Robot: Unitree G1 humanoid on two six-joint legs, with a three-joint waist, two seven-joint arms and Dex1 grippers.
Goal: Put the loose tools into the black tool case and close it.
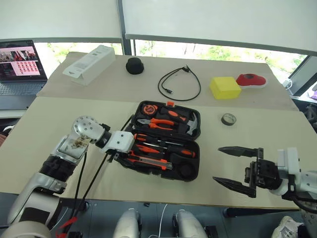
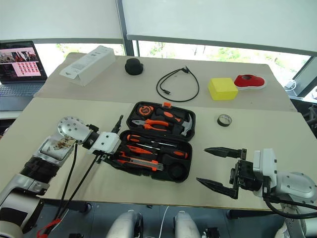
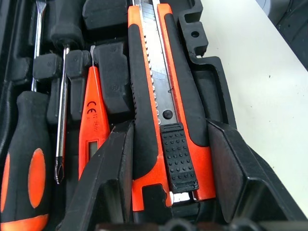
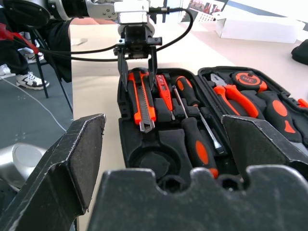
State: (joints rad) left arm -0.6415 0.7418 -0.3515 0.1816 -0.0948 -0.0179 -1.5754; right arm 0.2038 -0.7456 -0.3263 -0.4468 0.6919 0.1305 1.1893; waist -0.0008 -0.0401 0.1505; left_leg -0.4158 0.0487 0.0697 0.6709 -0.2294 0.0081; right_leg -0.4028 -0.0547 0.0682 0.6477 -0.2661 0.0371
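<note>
At the left, the left gripper (image 4: 137, 62) is seen at the near-left end of the case (image 1: 194, 171), its fingers (image 3: 113, 183) part open and set either side of the knife (image 3: 159, 110), close against the handle. Whether the knife is gripped or freed cannot be told; it lies in its slot along the near edge.

Just beyond it in the case lie the tester pen (image 3: 92, 120) and two screwdrivers (image 1: 161, 141), all seated. The pliers (image 1: 158, 122), tape measure (image 1: 147, 108) and hammer (image 1: 190, 124) are seated in the far half.

The case lies open and flat at the table's centre. A round slot at its near-right corner is empty, judged to be meant for the tape roll (image 1: 228, 119), which sits loose on the table to the right of the case and well apart from it.

At the right, the right gripper (image 1: 227, 166) is held wide open and empty, near the table's front edge.

The roll is judged light, firm and ring-shaped; it is best pinched across its rim or through its hole. The far half is judged stiff plastic and is best taken by its far edge, near the orange latch (image 1: 170, 103).
</note>
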